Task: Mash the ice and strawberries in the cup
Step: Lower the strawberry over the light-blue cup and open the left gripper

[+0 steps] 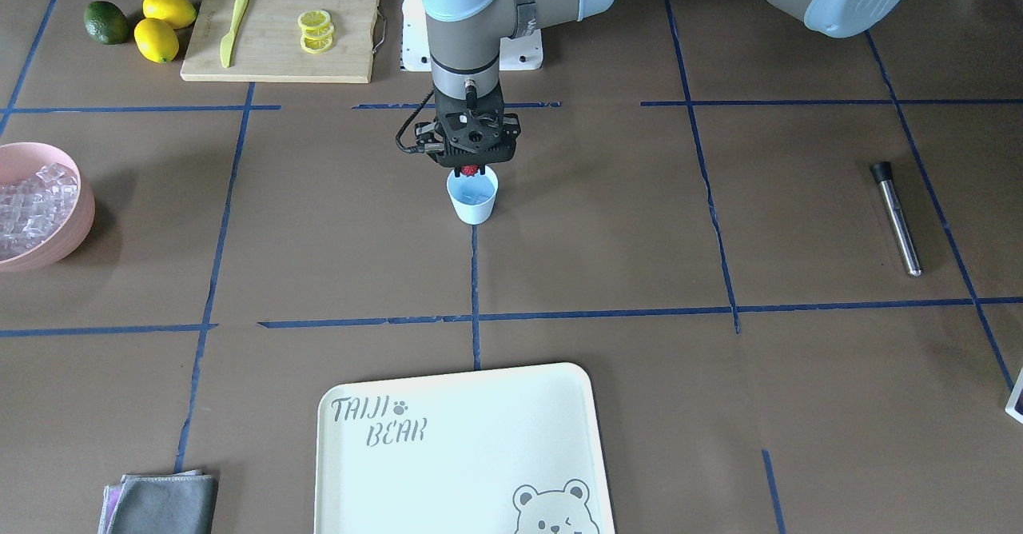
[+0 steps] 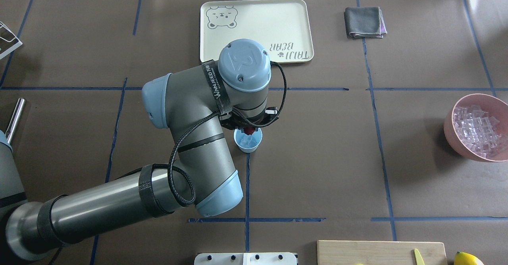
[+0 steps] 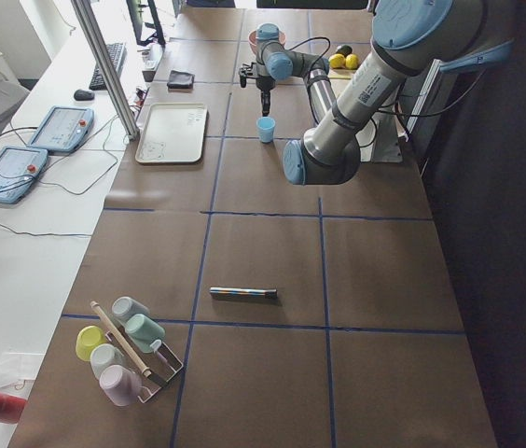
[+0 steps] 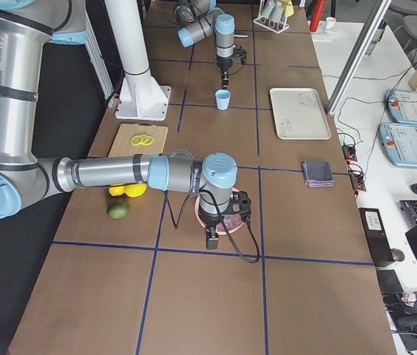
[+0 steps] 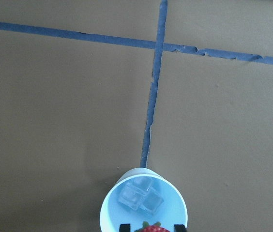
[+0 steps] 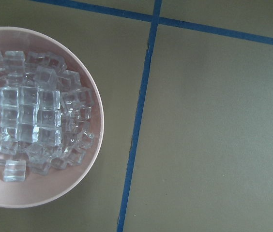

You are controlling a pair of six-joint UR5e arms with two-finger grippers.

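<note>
The light-blue cup (image 1: 473, 196) stands near the table's middle, also in the overhead view (image 2: 248, 142). It holds a few clear ice cubes (image 5: 140, 195). My left gripper (image 1: 471, 168) hangs straight over the cup's rim, letting go of a red strawberry (image 2: 249, 130) that shows between the fingertips (image 5: 125, 226) in the left wrist view. My right gripper (image 4: 213, 238) hovers over the pink bowl (image 6: 90, 159) of ice (image 6: 30, 116); I cannot tell whether it is open or shut.
A metal muddler (image 1: 897, 218) lies apart on the robot's left side. A cream tray (image 1: 447, 470) and a grey cloth (image 1: 164, 504) sit on the operators' side. A cutting board (image 1: 272, 58) with lemon slices and a knife, lemons (image 1: 164, 26) and an avocado (image 1: 105, 22) lie near the robot's base.
</note>
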